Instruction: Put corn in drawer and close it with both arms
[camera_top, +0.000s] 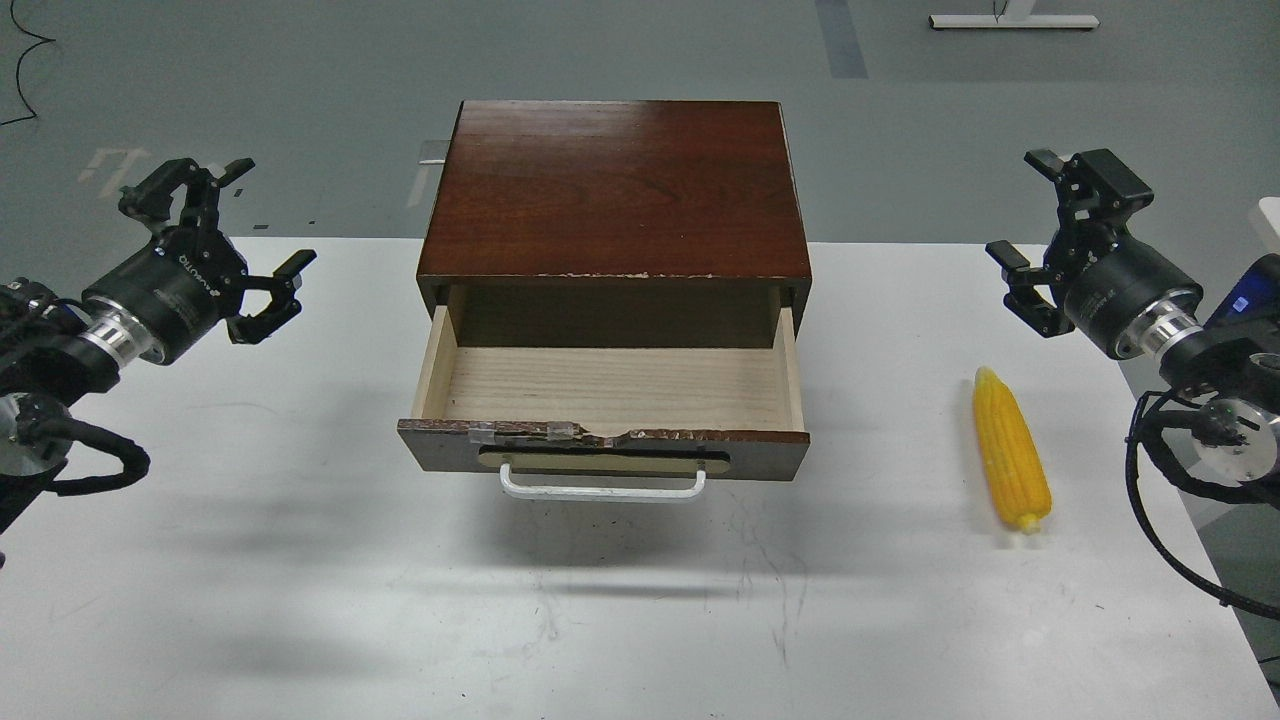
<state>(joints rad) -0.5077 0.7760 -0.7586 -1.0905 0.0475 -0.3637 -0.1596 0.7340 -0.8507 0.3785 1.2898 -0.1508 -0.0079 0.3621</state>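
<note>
Corn (1011, 451), a bright yellow cob with its pointed tip aiming away from the robot, is lying on the white table (250, 600) well to the right of the cabinet (615, 190), clear of everything else. Relative to that cabinet, the drawer (610, 385) is standing pulled out toward the robot, showing its pale wood floor with nothing lying in it, and its chipped, taped front edge is sitting just above the white bar handle (602, 487) on a tan oval plate. Left of the cabinet, the left gripper (247, 233) is hovering above the table with its black fingers spread wide, gripping nothing. Right of the cabinet, the right gripper (1028, 210) is hanging above the table, beyond the corn's tip, its fingers likewise spread apart and touching nothing. Both grippers are staying well apart from the cabinet's sides.
</note>
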